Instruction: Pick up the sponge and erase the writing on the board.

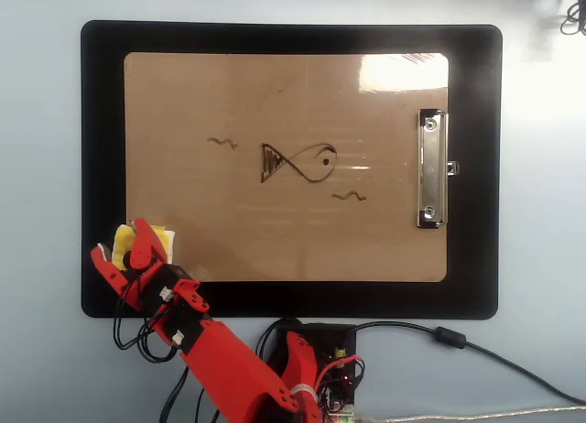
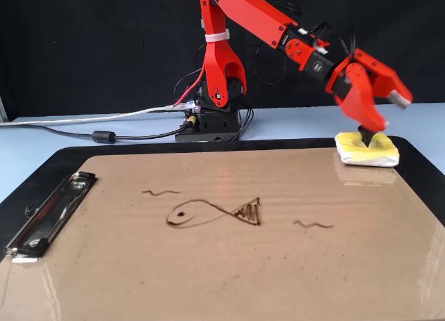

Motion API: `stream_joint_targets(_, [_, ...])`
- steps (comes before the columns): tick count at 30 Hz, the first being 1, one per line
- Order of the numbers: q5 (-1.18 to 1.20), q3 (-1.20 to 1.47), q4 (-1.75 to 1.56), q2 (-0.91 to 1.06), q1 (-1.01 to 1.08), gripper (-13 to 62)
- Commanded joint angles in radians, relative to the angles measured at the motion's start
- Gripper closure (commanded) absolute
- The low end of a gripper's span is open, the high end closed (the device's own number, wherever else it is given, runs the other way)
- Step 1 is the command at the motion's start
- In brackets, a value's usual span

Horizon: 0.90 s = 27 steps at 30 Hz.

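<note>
- While the red arm reached out from its base, the gripper [image 2: 381, 117] hung right above the sponge [image 2: 368, 152], and its two jaws stood apart, wide open, with nothing held between them.
- The sponge, a small yellow pad with a black knob [image 2: 365, 133] in its middle, sat on the board [image 1: 286, 103] at the corner far from the silver clip [image 1: 432, 168].
- From the overhead view, the sponge [image 1: 157, 237] was mostly hidden under the gripper [image 1: 122, 252], so only a bit of yellow showed.
- The writing [image 1: 298, 162] was a little fish with a striped tail, drawn near the middle of the board, well apart from the sponge.
- Two tiny squiggles [image 2: 312, 225] sat beside the fish, one on each side, and none of it looked rubbed out yet.
- The board lay on a bigger black mat [image 1: 302, 298].
- I think the job had only just begun, because the sponge was not picked up yet.
- One thing could go wrong: the jaws might close beside the knob and miss it, since the knob is small and the sponge is soft.
- Another thing: a jaw tip might push down on the pad and shove it off the corner of the board onto the mat.
- If the grip were weak, the sponge might slip out on the way to the fish.
</note>
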Motion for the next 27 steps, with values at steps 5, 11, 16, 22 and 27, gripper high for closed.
stream_joint_targets(5, [0.19,0.069,-0.072,0.054,-0.012,16.1])
stream_joint_targets(11, [0.198,0.071,-0.135,0.046,-0.051,16.3])
stream_joint_targets(16, [0.207,0.075,-0.144,0.035,-0.084,16.3])
stream_joint_targets(22, [0.285,0.097,-0.146,-0.04,-0.084,16.3])
stream_joint_targets(27, [0.356,0.106,-0.144,-0.08,-0.086,16.3])
